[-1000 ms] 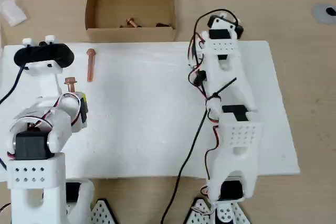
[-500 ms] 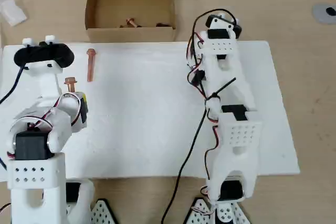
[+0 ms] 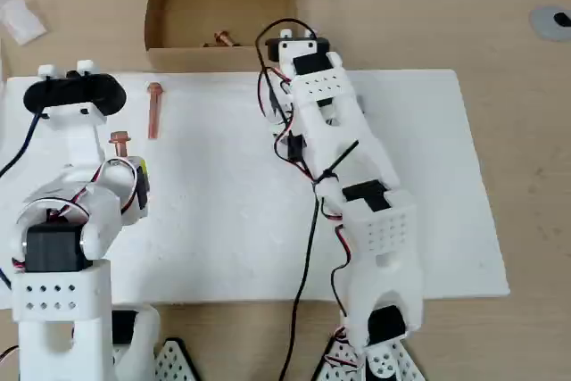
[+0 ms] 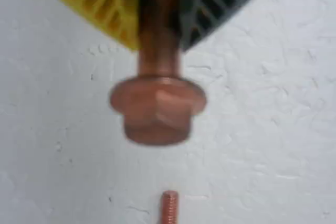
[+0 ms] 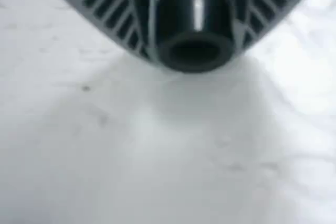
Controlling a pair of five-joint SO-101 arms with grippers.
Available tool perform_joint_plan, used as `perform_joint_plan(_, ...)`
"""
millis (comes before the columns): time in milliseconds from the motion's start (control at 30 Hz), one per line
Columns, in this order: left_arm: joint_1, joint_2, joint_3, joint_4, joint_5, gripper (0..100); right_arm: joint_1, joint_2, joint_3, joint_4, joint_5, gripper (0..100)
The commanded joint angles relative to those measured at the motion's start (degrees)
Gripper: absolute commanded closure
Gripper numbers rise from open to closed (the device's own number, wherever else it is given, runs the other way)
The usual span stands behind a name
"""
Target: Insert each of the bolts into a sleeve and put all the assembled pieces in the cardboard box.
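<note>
My left gripper [image 4: 157, 19] is shut on a copper bolt [image 4: 157, 103], whose flanged head [image 3: 119, 138] sticks out past the yellow and dark fingers over the white mat. A second copper bolt [image 3: 154, 109] lies on the mat just beyond it; its threaded tip [image 4: 168, 208] shows in the left wrist view. My right gripper [image 5: 194, 30] is shut on a dark sleeve [image 5: 195, 51], its open end facing outward just above the mat. The right arm [image 3: 312, 86] stretches toward the mat's far edge, near the cardboard box [image 3: 161, 6], which holds a few copper pieces [image 3: 223, 39].
The white mat [image 3: 223, 211] covers most of the wooden table. The right arm's cables [image 3: 308, 220] hang over the mat's centre. A white object [image 3: 22, 17] lies at the far left and a grey disc [image 3: 551, 21] at the far right.
The right arm has swung left across the mat, its wrist shifting from the far right part toward the box's near right corner. The left arm and both bolts have stayed put.
</note>
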Motion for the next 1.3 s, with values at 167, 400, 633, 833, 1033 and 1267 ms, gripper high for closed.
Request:
perform_joint_plan(167,0.62,-1.19,-0.35,-0.97,-0.35,99,-1.54,-0.22,-2.42,0.35,11.78,98.5)
perform_joint_plan(400,0.44,-1.19,-0.35,-0.88,-0.35,99,-1.8,-0.48,-2.42,1.14,14.86,88.5)
perform_joint_plan(633,0.53,-1.19,-0.35,-0.88,-0.35,99,-1.89,-0.66,-3.03,3.43,15.65,79.6)
perform_joint_plan(833,0.79,-1.19,-0.35,-0.88,-0.35,99,-2.07,-0.48,-9.01,8.79,15.47,79.6)
perform_joint_plan(1033,0.79,-1.19,-0.35,-0.88,-0.35,99,-2.07,-0.22,-9.45,9.14,15.47,79.6)
perform_joint_plan(1267,0.79,-1.19,-0.35,-0.88,-0.35,99,-2.07,-0.13,-8.04,8.79,15.47,79.6)
